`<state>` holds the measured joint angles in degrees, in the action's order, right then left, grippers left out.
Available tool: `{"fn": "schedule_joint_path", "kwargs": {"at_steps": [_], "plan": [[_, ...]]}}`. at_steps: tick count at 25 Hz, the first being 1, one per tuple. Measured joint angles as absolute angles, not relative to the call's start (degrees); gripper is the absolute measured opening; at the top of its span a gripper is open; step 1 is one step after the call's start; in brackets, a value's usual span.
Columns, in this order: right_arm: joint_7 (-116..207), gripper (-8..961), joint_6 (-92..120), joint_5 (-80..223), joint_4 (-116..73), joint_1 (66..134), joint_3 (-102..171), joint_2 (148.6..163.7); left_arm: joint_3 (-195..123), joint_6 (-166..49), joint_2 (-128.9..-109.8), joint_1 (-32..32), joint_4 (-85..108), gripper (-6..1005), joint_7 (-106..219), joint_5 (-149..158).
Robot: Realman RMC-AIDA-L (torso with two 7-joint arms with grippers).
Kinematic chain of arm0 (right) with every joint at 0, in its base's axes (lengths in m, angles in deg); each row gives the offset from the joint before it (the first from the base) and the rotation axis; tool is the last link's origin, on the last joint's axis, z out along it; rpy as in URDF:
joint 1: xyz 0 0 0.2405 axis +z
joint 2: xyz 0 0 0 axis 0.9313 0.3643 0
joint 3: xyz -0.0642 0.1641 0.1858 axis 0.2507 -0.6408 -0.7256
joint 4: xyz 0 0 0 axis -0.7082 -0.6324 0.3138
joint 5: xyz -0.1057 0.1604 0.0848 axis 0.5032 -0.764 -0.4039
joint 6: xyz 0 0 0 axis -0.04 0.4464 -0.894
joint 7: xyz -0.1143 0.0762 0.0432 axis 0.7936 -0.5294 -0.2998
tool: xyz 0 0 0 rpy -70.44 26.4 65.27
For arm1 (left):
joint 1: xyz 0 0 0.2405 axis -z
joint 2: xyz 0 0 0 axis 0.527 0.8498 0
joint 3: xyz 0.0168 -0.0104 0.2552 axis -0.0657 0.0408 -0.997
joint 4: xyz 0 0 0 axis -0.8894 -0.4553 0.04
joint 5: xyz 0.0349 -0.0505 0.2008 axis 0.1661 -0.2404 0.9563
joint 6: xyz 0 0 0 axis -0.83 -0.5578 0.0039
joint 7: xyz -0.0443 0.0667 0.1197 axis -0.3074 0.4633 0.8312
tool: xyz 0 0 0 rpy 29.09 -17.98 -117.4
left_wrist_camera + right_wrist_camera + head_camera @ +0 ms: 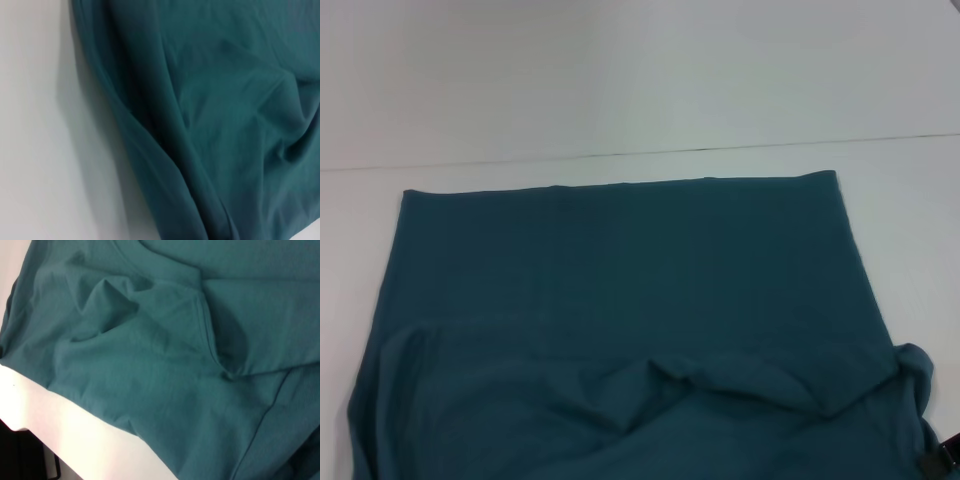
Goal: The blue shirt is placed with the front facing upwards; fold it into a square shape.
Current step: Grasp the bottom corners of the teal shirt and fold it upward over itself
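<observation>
Head view shows one blue shirt spread on the white table, plain side up, its far edge straight and flat, its near part rumpled where a layer lies folded over. A fold looks to be in hand. One dark bit of the right gripper shows at the near right corner; whether it grasps cloth I cannot tell. The left gripper is out of sight. The next move likely calls for smoothing the creased near fold and squaring its edges.
</observation>
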<state>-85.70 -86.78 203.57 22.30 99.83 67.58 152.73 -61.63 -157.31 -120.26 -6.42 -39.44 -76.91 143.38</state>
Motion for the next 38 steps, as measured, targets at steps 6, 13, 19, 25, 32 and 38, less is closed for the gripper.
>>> {"fn": "schedule_joint_path", "kwargs": {"at_steps": [6, 13, 19, 25, 32, 38], "plan": [[-84.9, 43, -86.9, 203.7, 22.3, 99.9, 67.7, 152.56, -61.5, -157.5, -120.28, -6.6, -39.5, 38, -76.2, 144.6], [-84.4, 43, -86.9, 203.7, 22.3, 100.0, 67.5, 152.6, -61.4, -157.5, -120.23, -6.2, -39.5, 38, -76.1, 144.7], [-84.1, 42, -86.9, 203.3, 22.3, 100.6, 67.1, 152.81, -61.4, -157.2, -120.11, -6.2, -39.4, 38, -76.1, 144.6], [-83.3, 42, -86.7, 203.1, 22.3, 101.5, 65.4, 153.2, -58.4, -157.6, -119.62, -5.4, -38.6, 37, -74.1, 143.8], [-83.0, 43, -86.1, 203.1, 22.3, 101.8, 62.8, 152.97, -57.0, -157.6, -119.34, -4.9, -38.1, 37, -73.0, 142.8], [-82.7, 43, -84.7, 203.0, 22.3, 102.0, 61.5, 152.93, -56.7, -157.6, -119.04, -4.3, -37.4, 37, -73.0, 140.2]]}}
